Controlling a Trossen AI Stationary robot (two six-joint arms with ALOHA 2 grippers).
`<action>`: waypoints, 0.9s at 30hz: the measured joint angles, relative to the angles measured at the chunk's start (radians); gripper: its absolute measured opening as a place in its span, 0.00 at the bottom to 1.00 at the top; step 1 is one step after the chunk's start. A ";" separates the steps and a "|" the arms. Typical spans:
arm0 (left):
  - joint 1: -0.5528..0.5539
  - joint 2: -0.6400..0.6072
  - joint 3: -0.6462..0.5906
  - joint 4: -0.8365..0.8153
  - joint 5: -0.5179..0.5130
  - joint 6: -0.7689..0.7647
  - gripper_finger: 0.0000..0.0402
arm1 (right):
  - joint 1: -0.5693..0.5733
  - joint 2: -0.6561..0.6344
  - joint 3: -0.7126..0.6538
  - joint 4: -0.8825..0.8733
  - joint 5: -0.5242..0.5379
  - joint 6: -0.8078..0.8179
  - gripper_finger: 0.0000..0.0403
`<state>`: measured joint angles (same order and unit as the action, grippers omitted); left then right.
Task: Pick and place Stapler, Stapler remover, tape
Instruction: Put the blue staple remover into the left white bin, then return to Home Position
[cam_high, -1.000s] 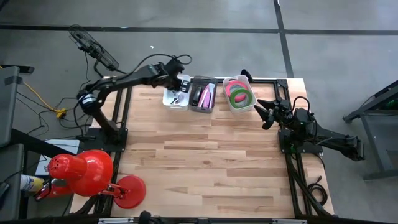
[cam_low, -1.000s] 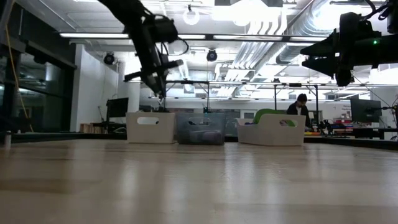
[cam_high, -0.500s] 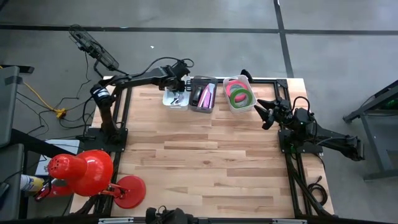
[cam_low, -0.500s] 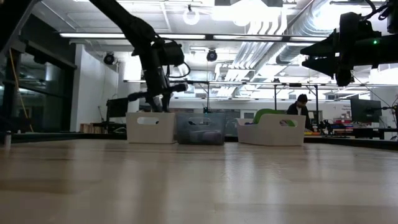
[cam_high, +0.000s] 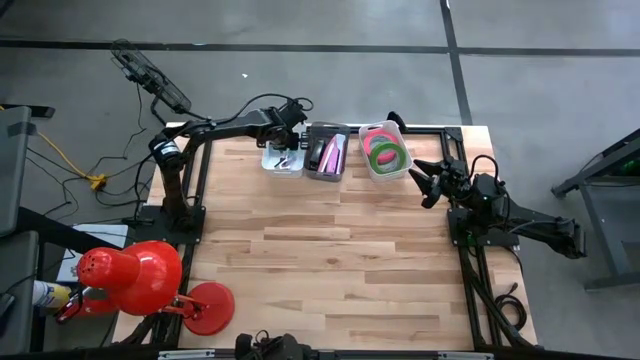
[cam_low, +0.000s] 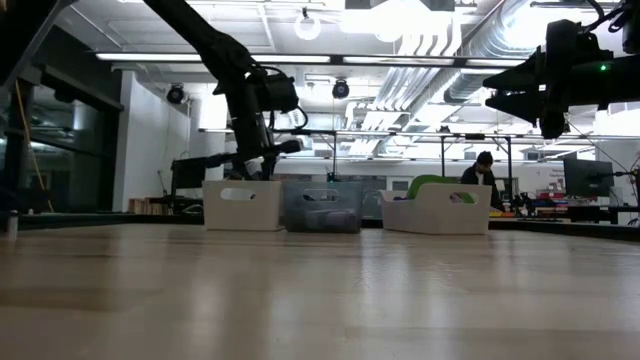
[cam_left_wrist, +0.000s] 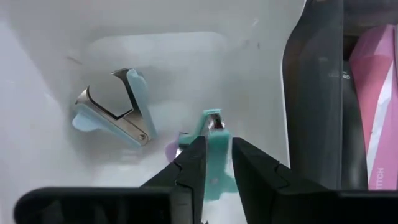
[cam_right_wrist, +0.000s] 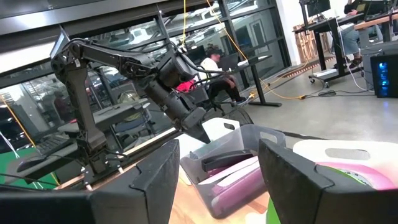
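While the left hand (cam_left_wrist: 216, 163) reaches down into the white plastic bin (cam_high: 283, 160) at the far edge of the pale wooden worktop (cam_high: 320, 260), its two dark fingers (cam_left_wrist: 191, 168) stand only slightly parted around a teal plastic staple remover (cam_left_wrist: 214, 134) — the teal piece shows in the narrow gap between them, though whether they press on it or have just let go I cannot tell. Beside it in the same bin lies a second staple remover with pale blue grips and metal claws (cam_left_wrist: 115, 112), apart from the first and resting on the white floor of the bin.

Just beside the white bin stands a clear grey plastic bin (cam_high: 327, 152) holding a dark stapler (cam_left_wrist: 317, 93) and a pink stapler (cam_left_wrist: 376, 106). Further along the same edge, apart from the other two, sits a second white bin (cam_high: 386, 170) — in it lie the rolls of tape: bright green rings (cam_high: 390, 157) and a pink-red ring (cam_high: 379, 139), stacked flat over one another.

The right hand (cam_high: 424, 180) hangs above the worktop near that tape bin, its fingers (cam_right_wrist: 155, 177) held well apart with nothing between them

A red desk lamp (cam_high: 140, 275) sits at the near left corner, and a person (cam_low: 484, 170) is seated in the room beyond
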<state>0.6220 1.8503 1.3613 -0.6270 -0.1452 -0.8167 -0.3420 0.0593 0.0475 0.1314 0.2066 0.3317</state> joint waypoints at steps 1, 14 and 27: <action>0.000 0.000 0.000 0.000 -0.002 0.000 0.19 | 0.000 0.000 0.000 0.000 0.000 0.000 0.52; 0.021 -0.052 0.000 -0.004 0.005 0.095 0.36 | 0.000 0.000 0.000 0.000 0.000 0.000 0.52; -0.057 -0.220 0.000 0.043 0.022 0.293 0.36 | 0.000 0.000 0.000 0.000 0.000 0.000 0.52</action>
<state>0.5649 1.6302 1.3613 -0.5844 -0.1231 -0.5238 -0.3416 0.0593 0.0475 0.1314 0.2069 0.3317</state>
